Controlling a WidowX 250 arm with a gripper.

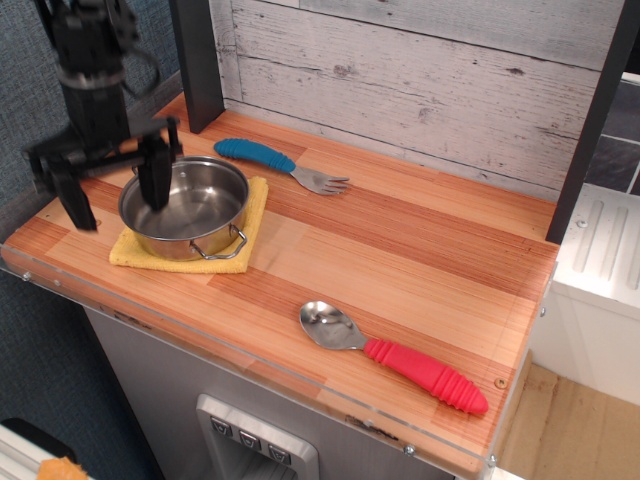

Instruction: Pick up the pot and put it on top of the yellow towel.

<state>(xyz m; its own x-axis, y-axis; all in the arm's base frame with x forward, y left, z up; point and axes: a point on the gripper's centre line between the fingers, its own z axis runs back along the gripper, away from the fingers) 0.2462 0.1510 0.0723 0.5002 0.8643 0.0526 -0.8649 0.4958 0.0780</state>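
The shiny steel pot (188, 208) sits upright on the folded yellow towel (245, 235) at the left end of the wooden counter. One wire loop handle points toward the front. My gripper (113, 190) hangs above the pot's left rim, lifted clear of it. Its two black fingers (155, 172) are spread wide apart and hold nothing. One finger is over the pot's inside and the other is out to the left over the counter.
A fork with a blue handle (275, 162) lies behind the pot near the plank wall. A spoon with a red handle (400, 358) lies near the front edge. A dark post (198, 60) stands behind the pot. The counter's left edge (30, 235) is close.
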